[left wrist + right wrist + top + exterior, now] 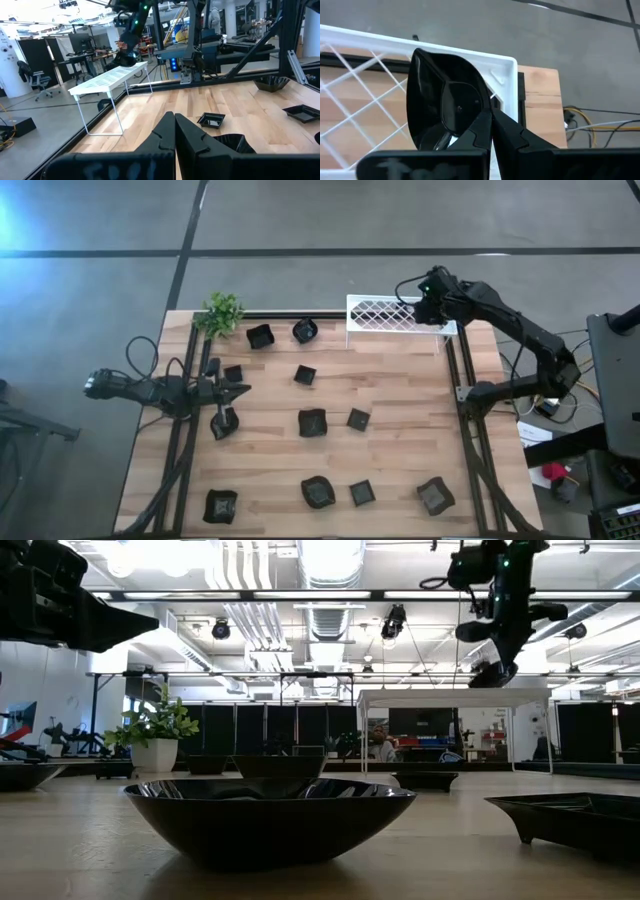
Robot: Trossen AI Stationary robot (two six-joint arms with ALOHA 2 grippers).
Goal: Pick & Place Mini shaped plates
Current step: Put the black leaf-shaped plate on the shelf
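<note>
- Left gripper [240, 391]: fingers pressed together, empty, high over the table's left side, a small dish just beside it.
- Mini shaped plates [312, 422]: scattered across the wooden table [400, 430].
- Right gripper [490, 116]: pinching a glossy black plate [445, 105] by its rim, above the white lattice rack [380, 315].

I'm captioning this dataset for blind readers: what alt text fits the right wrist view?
The right gripper, shut on the rim of a black mini shaped plate, holds it tilted over a corner of the white lattice rack. Wooden table and grey floor show beyond.
</note>
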